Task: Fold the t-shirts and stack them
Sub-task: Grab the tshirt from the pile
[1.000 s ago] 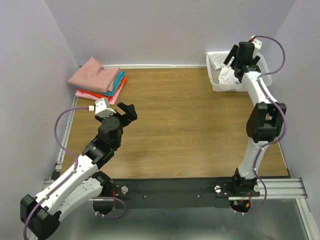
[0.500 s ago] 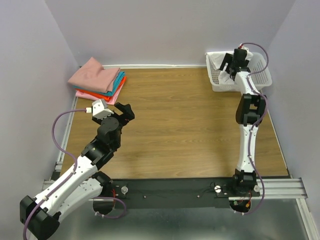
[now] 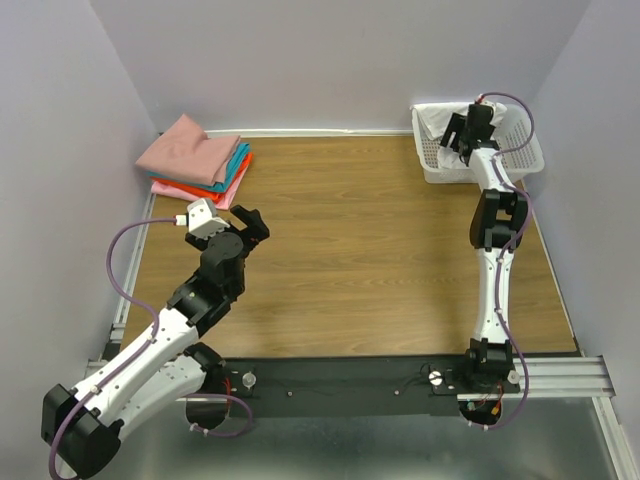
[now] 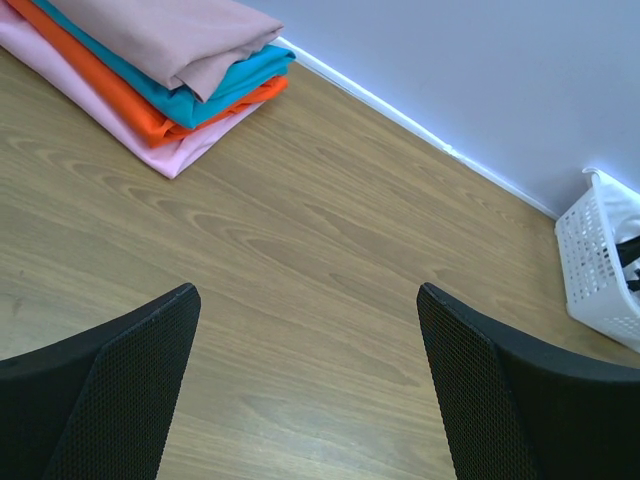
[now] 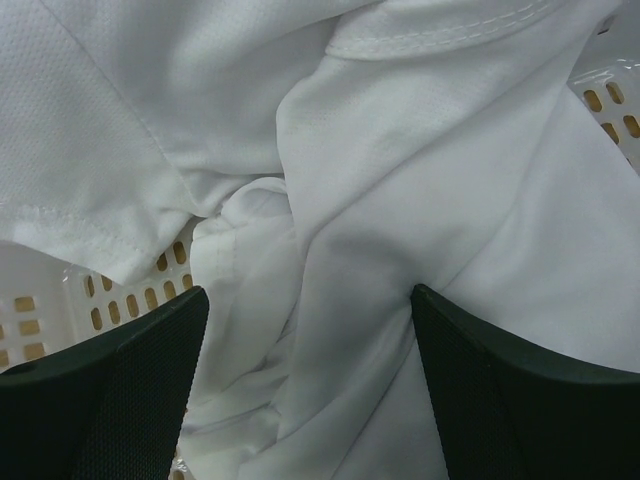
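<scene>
A crumpled white t-shirt (image 5: 400,150) lies in the white perforated basket (image 3: 438,172) at the back right; a bit of the white cloth (image 3: 431,121) shows in the top view. My right gripper (image 3: 462,136) is down inside the basket. In its wrist view the right gripper (image 5: 310,290) is open, and its fingers press into folds of the white cloth. A stack of folded t-shirts (image 3: 197,160), dusty pink on top of teal, orange-red and light pink, sits at the back left. My left gripper (image 3: 251,222) hovers open over bare table, well short of the stack (image 4: 150,60).
The basket (image 4: 592,262) stands against the back wall at the right corner; its wall (image 5: 30,310) shows beside the cloth. Purple walls close in the wooden table (image 3: 360,250) on three sides. A metal rail runs along the near edge.
The right arm has stretched forward and lowered its gripper into the basket onto the white t-shirt, and its jaws have narrowed slightly. The left arm has hardly moved.
</scene>
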Available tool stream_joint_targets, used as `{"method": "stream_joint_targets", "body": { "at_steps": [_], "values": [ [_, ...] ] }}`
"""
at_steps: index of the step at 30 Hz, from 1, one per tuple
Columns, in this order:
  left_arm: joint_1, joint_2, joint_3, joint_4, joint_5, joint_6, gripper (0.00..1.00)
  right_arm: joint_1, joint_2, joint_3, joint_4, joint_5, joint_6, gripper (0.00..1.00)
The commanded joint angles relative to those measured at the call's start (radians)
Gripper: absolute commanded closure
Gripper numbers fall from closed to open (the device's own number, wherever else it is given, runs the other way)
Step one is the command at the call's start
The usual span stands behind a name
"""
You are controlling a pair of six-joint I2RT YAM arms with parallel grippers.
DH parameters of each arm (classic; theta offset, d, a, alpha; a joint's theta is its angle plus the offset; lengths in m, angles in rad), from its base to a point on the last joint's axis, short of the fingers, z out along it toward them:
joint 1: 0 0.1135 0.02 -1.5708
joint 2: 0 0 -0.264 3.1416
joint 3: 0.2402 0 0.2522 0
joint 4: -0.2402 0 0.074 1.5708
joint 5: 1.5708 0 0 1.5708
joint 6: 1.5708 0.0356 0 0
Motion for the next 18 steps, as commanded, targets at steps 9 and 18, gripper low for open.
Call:
{"method": "stream_joint_targets", "body": {
  "at_steps": [9, 18],
  "values": [
    [0.0, 0.002, 0.006, -0.02, -0.084, -0.012, 0.04, -0.006, -0.018, -0.107, -0.082, -0.018, -0.052, 0.69],
    [0.0, 0.002, 0.011, -0.025, -0.069, -0.012, 0.04, -0.006, -0.113, -0.081, -0.104, -0.035, -0.066, 1.0]
  ]
}}
